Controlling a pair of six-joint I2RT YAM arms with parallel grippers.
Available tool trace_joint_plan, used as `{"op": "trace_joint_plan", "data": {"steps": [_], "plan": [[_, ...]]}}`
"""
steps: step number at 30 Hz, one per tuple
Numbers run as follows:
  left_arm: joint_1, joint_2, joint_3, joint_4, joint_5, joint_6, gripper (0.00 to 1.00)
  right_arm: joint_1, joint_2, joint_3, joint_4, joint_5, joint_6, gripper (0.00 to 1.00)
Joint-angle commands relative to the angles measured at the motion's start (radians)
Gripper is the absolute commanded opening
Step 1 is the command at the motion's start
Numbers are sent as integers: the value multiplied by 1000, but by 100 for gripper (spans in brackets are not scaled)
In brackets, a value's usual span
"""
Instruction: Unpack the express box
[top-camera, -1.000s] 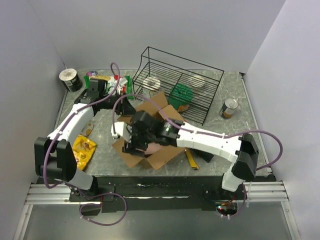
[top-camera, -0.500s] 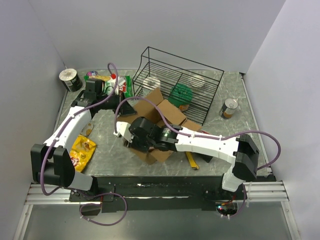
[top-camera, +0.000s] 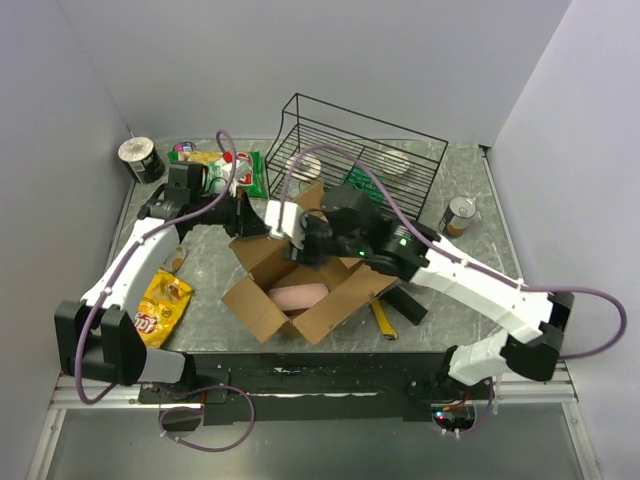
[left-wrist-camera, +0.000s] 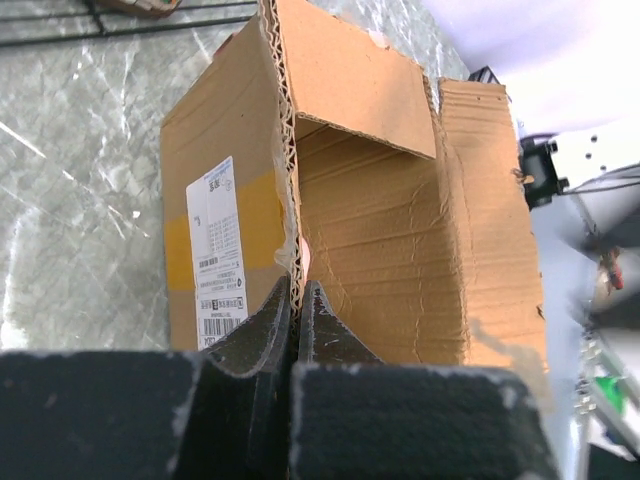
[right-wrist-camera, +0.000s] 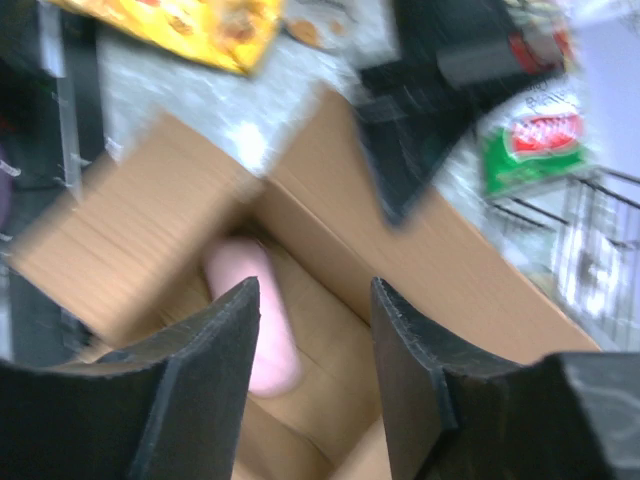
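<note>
The express box lies open in the middle of the table, its flaps spread. A pink oblong item rests inside it. My left gripper is at the box's far-left corner, shut on the edge of an upright flap. In the left wrist view the gripper pinches that corrugated edge, and the white label is on the box's outer side. My right gripper hovers above the back of the box, open and holding nothing. Its wrist view is blurred and shows the gripper over the pink item.
A black wire basket stands behind the box, with a green lid in it. A tin can is at the right. At the left are a yellow snack bag, a green packet and a roll. A yellow-and-black tool lies by the box's right flap.
My right gripper has risen out of the box and pulled back to the right, its jaws apart. The box has shifted and the pink item now shows. The left gripper keeps its hold.
</note>
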Motion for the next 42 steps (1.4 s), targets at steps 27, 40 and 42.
{"op": "trace_joint_plan", "data": {"steps": [27, 40, 42], "plan": [[-8, 33, -57, 135, 154, 48, 1, -62, 368, -304, 23, -232, -552, 78], [-7, 18, -69, 135, 124, 7, 1, -62, 282, -390, 33, -197, -539, 10], [-7, 3, -73, 137, 109, 7, 1, -68, 232, -375, 58, -179, -508, 4]]}}
